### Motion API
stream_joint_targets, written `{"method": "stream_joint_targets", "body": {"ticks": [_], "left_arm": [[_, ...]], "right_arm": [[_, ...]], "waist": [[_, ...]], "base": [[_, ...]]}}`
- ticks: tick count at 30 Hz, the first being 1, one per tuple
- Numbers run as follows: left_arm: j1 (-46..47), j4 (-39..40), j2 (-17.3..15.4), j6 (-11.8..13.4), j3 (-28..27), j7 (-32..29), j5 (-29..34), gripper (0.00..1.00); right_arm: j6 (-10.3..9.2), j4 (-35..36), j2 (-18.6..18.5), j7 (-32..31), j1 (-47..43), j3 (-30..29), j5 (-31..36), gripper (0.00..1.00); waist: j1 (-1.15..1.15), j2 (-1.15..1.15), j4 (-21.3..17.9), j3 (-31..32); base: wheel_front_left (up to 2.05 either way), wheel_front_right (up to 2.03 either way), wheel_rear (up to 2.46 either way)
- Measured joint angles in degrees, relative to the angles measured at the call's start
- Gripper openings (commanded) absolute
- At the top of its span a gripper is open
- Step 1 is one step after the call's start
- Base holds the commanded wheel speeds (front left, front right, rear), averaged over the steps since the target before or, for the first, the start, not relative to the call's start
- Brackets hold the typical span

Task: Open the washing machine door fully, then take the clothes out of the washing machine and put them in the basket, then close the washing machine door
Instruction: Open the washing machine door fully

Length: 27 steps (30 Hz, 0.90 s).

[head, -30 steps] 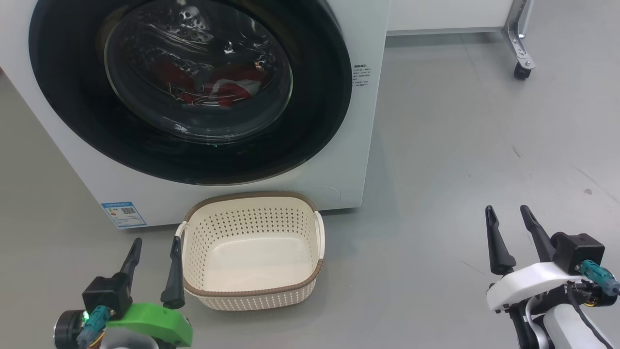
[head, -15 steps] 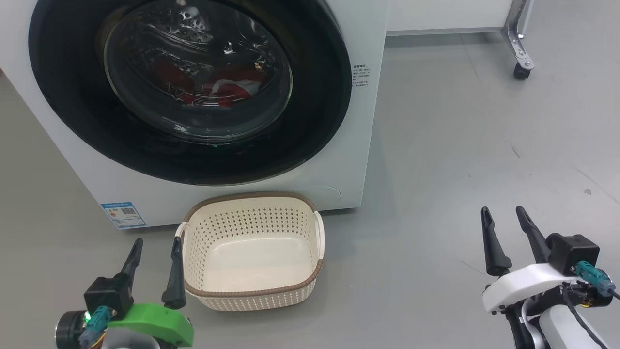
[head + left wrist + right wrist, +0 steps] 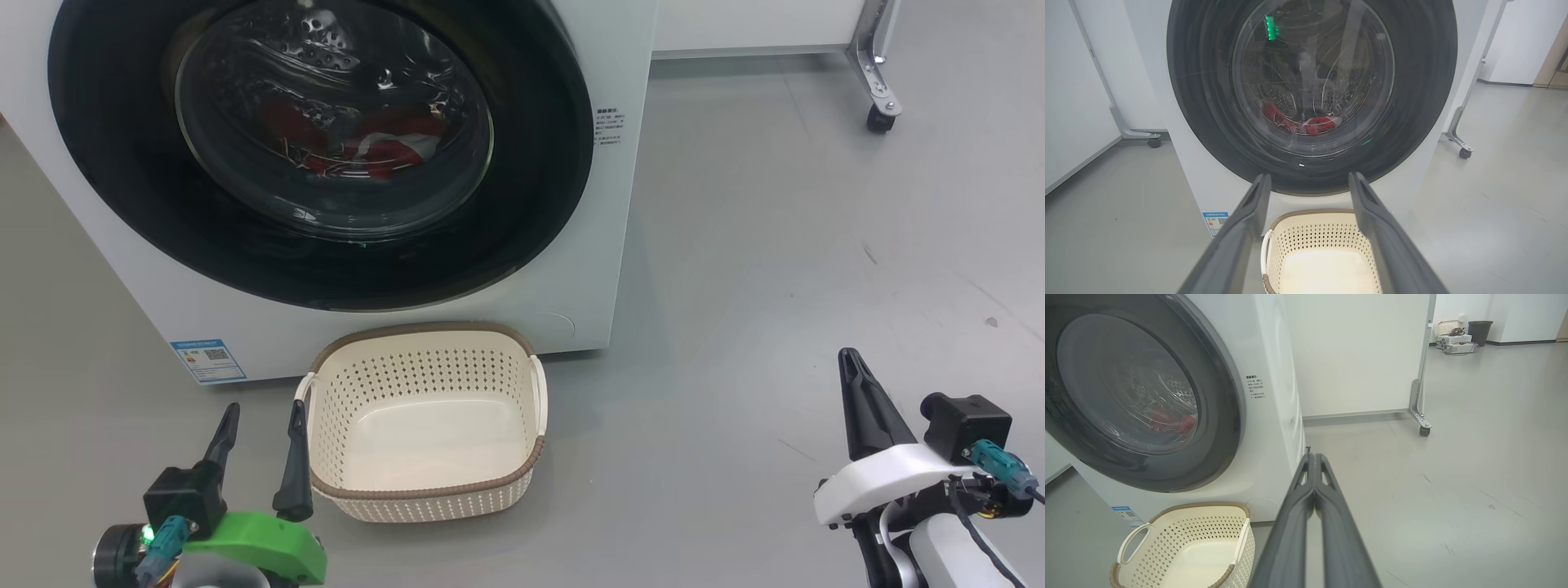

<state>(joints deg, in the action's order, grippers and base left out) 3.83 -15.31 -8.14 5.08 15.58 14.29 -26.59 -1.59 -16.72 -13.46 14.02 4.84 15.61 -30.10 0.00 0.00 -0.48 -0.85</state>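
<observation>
At 7 o'clock in the head view the left tool point(image 3: 265, 406) hangs with fingers apart, just beside the empty basket point(image 3: 424, 492) on the floor point(image 3: 775, 245) at 6 o'clock, before the washing machine point(image 3: 604, 245). Its door point(image 3: 522, 163), at 11 o'clock, is shut; stiff and glossy, it likely needs hooking at the rim, though no handle shows. The clothes point(image 3: 367, 151) seen through it look soft and light: pinch a raised fold. At 4 o'clock the right tool point(image 3: 849, 355) has its fingers pressed together, holding nothing.
</observation>
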Motion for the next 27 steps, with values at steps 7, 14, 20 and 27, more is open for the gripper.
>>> {"method": "stream_joint_targets", "body": {"ticks": [7,14,20,27], "left_arm": [[0.0,0.0,0.1,-0.1,-0.2,0.0,0.1,1.0],[0.1,0.1,0.3,-0.1,-0.3,0.0,0.2,1.0],[1.0,0.5,0.5,-0.3,-0.3,0.0,0.6,1.0],[2.0,1.2,1.0,-0.3,-0.3,0.0,1.1,1.0]], "right_arm": [[0.49,0.0,0.4,0.0,0.0,-0.4,-0.3,0.0],[1.8,0.1,1.6,0.0,0.1,-2.4,-4.2,0.0],[3.65,0.1,3.3,0.0,1.8,-5.5,-10.5,0.0],[6.15,-0.5,7.0,-2.8,3.6,-9.8,-22.1,0.0]], "waist": [[0.0,0.0,0.0,-0.2],[0.0,0.0,0.2,-1.1],[0.0,0.0,0.6,-2.5],[0.0,0.0,1.2,-4.5]], "base": [[0.0,0.0,0.0],[0.0,0.0,0.0],[0.0,0.0,0.0],[0.0,0.0,0.0]]}}
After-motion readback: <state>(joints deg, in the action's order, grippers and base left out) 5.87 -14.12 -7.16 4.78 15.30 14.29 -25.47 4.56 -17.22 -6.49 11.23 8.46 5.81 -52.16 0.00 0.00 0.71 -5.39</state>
